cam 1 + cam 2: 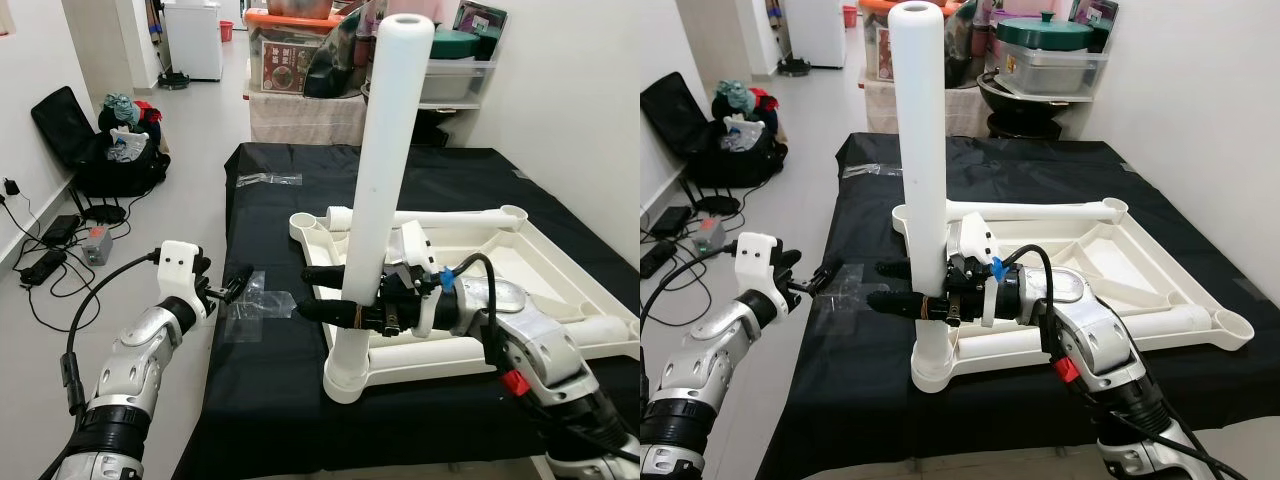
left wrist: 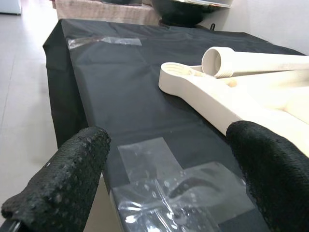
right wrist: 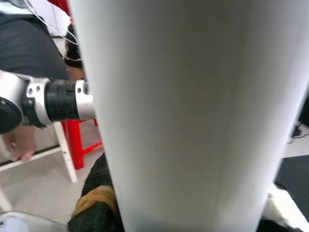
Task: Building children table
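A white children's table top (image 1: 560, 270) lies upside down on a black-covered table (image 1: 290, 200). One white leg (image 1: 385, 150) stands upright in its near-left corner socket (image 1: 345, 378). My right gripper (image 1: 303, 291) is shut on this leg low down, one black finger on each side. A second leg (image 1: 450, 217) lies across the far side of the top, and a third (image 1: 600, 330) lies along its near-right edge. My left gripper (image 1: 235, 283) hovers open at the table's left edge, over clear tape patches (image 2: 159, 193), apart from the table top.
Bags (image 1: 120, 150) and an open black suitcase stand on the floor at left, with cables and a power strip (image 1: 60, 250). Storage boxes and pots (image 1: 300, 50) crowd the shelf behind the table. A white wall runs along the right. A red stool (image 3: 77, 140) stands on the floor.
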`<state>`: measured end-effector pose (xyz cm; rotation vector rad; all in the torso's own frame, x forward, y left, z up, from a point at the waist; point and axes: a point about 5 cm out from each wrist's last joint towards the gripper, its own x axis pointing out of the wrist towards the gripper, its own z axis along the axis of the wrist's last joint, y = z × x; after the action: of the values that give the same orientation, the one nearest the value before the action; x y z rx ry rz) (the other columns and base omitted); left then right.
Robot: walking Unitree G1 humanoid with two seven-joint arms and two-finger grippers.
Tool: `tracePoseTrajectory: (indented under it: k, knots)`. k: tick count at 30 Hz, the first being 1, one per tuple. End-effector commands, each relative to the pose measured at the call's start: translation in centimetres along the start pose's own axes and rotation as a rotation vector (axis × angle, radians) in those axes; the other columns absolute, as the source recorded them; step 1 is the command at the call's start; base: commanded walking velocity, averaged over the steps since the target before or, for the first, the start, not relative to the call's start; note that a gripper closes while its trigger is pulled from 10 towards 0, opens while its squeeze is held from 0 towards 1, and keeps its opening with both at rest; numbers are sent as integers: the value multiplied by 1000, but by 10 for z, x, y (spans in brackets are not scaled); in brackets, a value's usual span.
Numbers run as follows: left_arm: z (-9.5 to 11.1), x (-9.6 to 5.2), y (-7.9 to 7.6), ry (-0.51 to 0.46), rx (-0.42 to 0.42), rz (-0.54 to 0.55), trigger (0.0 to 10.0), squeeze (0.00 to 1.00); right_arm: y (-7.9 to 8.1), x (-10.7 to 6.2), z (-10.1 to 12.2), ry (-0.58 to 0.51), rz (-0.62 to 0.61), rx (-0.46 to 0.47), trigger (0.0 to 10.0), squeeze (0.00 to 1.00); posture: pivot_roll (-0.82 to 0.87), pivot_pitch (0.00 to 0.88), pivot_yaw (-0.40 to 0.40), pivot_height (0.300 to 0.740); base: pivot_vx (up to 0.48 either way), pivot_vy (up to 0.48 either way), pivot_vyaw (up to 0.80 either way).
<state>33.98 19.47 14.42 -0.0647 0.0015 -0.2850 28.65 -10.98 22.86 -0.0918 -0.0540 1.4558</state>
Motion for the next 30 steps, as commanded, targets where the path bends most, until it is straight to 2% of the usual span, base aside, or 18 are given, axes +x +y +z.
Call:
tracePoseTrajectory:
  k: [1, 7, 10, 12, 15, 16, 17, 18, 20, 21, 22, 23, 25, 26, 30]
  knots:
    - [-2, -1, -2, 3, -15, 1, 10000, 0, 10, 11, -20, 8, 108, 143, 10000, 0, 126, 0, -111, 740, 0, 0, 0]
    - [-6, -2, -3, 13, -19, 3, 10000, 0, 8, 12, -23, 1, 113, 149, 10000, 0, 126, 0, -111, 740, 0, 0, 0]
    - [-7, -3, -3, 17, -18, 5, 10000, 0, 6, 12, -23, -12, 75, 137, 10000, 0, 120, 0, -108, 740, 0, 0, 0]
    - [-8, -3, -2, 20, -15, 7, 10000, 0, 2, 13, -22, -36, -13, 113, 10000, 0, 120, 0, -108, 740, 0, 0, 0]
    - [-8, -3, -1, 21, -13, 13, 10000, 0, -17, 11, -23, -86, -325, 94, 10000, 0, 102, 0, -98, 740, 0, 0, 0]
    - [-8, -3, -1, 21, -13, 13, 10000, 0, -17, 11, -23, -86, -325, 94, 10000, 0, 102, 0, -98, 740, 0, 0, 0]
    - [-8, -3, 0, 23, -12, 14, 10000, 0, -19, 9, -24, -91, -400, 97, 10000, 0, 102, 0, -98, 740, 0, 0, 0]
    - [-8, -3, 0, 23, -12, 14, 10000, 0, -19, 9, -24, -91, -400, 97, 10000, 0, 102, 0, -98, 740, 0, 0, 0]
    - [-9, -3, -1, 26, -12, 15, 10000, 0, -20, 4, -30, -54, -514, 108, 10000, 0, 96, 0, -94, 740, 0, 0, 0]
    - [-9, -3, -1, 26, -12, 15, 10000, 0, -20, 4, -30, -54, -514, 108, 10000, 0, 96, 0, -94, 740, 0, 0, 0]
    - [-9, -2, -1, 29, -11, 16, 10000, 0, -25, -6, -42, -16, -756, 191, 10000, 0, 85, 0, -90, 740, 0, 0, 0]
    - [-9, -2, -1, 29, -11, 16, 10000, 0, -25, -6, -42, -16, -756, 191, 10000, 0, 85, 0, -90, 740, 0, 0, 0]
    - [-9, -2, -1, 27, -5, 22, 10000, 0, -24, -13, -44, -26, -877, 184, 10000, 0, 84, 0, -91, 740, 0, 0, 0]
    - [-8, -1, 0, 25, -5, 26, 10000, 0, -22, -14, -42, -26, -899, 148, 10000, 0, 80, 0, -86, 740, 0, 0, 0]
    - [-8, -1, 0, 25, -5, 28, 10000, 0, -20, -14, -41, -24, -912, 121, 10000, 0, 80, 0, -86, 740, 0, 0, 0]
